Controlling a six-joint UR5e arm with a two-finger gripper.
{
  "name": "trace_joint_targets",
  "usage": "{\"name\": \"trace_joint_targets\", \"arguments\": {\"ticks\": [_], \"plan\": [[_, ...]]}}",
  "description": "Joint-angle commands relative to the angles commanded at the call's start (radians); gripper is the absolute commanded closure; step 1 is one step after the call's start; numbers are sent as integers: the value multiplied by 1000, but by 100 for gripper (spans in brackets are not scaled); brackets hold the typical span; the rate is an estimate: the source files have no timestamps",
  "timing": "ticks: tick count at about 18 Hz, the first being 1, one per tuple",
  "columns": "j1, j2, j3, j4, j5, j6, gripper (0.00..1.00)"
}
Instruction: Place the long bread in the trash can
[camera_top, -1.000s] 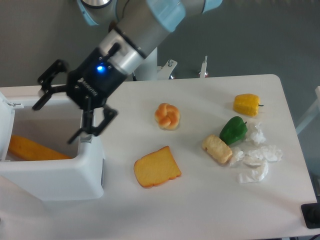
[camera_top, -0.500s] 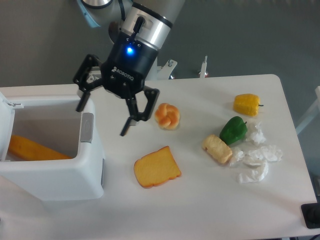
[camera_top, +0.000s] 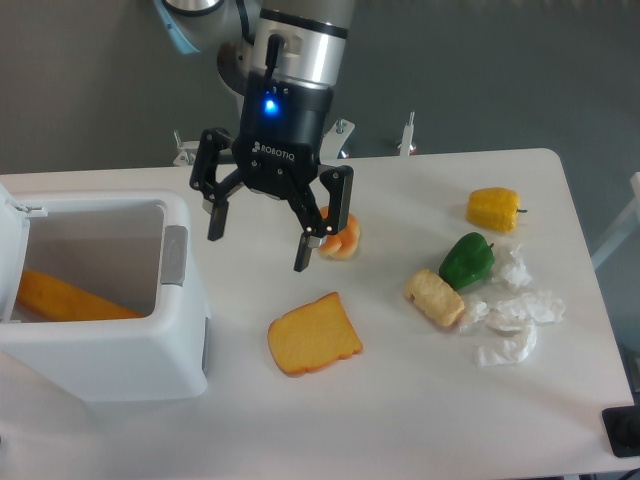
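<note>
White table (camera_top: 420, 420) with rounded corners, plain grey wall (camera_top: 520, 70) behind, even soft light

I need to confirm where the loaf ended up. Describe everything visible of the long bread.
The long bread shows as an elongated orange-yellow loaf with a smooth, glossy, toy-like surface. It lies inside the trash can, low against the bottom, slanting down from left to right. Only part of it is visible: the white front wall hides its lower edge and the left side of the bin cuts off its left end. Nothing grips it; the pincer hangs open over the table, apart from the bin.
</note>
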Motion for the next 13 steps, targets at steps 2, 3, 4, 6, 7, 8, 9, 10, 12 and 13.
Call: {"name": "trace_joint_targets", "arguments": {"ticks": [2, 3, 4, 6, 7, 8, 9, 10, 12, 13], "plan": [[-21, -2, -5, -5, 72, 104, 0], [-32, -3, -9, -8, 110, 152, 0], [-38, -5, -12, -12, 141, 192, 0], [-43, -9, -17, -14, 166, 244, 0], [-43, -9, -21, -15, 167, 264, 0], [-43, -11, -23, -15, 175, 285, 0], [-43, -11, -25, -15, 192, 310, 0], [-43, -11, -29, -17, 207, 341, 0], [-43, -11, -34, -23, 220, 370, 0], [-43, -11, -37, -22, 223, 378, 0]]}}
